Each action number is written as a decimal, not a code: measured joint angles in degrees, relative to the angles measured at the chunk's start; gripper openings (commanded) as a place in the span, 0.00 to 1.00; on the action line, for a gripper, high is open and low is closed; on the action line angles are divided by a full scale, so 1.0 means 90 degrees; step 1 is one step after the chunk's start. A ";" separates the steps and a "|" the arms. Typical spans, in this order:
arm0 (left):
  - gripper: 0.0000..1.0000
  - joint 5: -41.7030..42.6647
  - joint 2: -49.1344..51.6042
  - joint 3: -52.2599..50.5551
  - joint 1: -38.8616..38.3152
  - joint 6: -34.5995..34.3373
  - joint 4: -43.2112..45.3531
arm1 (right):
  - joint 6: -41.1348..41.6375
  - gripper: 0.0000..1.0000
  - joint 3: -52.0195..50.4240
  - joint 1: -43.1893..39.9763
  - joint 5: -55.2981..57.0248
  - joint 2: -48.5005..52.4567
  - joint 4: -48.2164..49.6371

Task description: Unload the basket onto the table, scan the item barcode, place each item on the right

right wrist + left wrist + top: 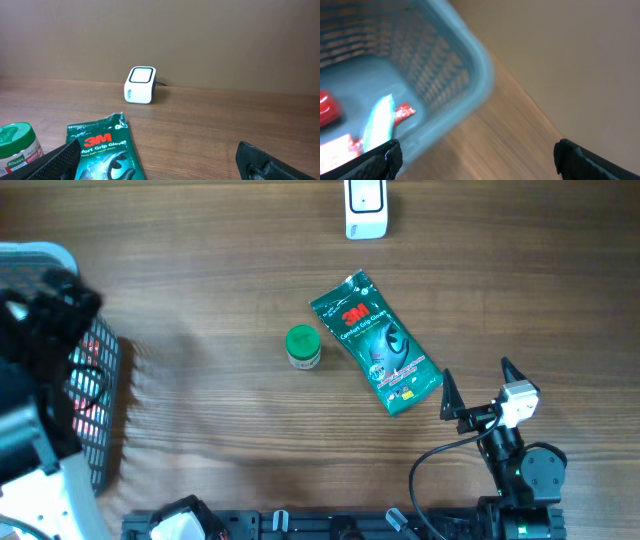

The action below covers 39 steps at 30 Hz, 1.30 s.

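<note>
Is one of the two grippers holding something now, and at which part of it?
Nothing is held. The left gripper is open and empty over the basket; the right gripper is open and empty near the glove packet.

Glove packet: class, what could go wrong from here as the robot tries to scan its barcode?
1. The glove packet lies flat, front up, no barcode showing; the open right end effector may slip on it or present the wrong face.
2. The green-lidded jar stands just beside it and could be knocked over.
3. The scanner sits at the far edge, a long carry on which the packet may drop.
</note>
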 measured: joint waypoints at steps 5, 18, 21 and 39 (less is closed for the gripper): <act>1.00 0.0894 0.0755 0.0000 0.1877 -0.0522 -0.0158 | 0.0000 1.00 0.0000 0.0000 -0.0002 0.0000 0.0000; 1.00 0.0935 0.3524 0.0019 0.2897 -0.0852 -0.1455 | 0.0000 1.00 0.0000 0.0000 -0.0002 0.0000 0.0000; 1.00 0.0731 0.4090 -0.0078 0.2897 -0.0852 -0.1447 | 0.0000 1.00 0.0000 0.0000 -0.0002 0.0000 0.0000; 0.47 0.0158 0.4486 -0.1406 0.2905 -0.0852 -0.0522 | 0.0000 1.00 0.0000 0.0000 -0.0002 0.0000 0.0000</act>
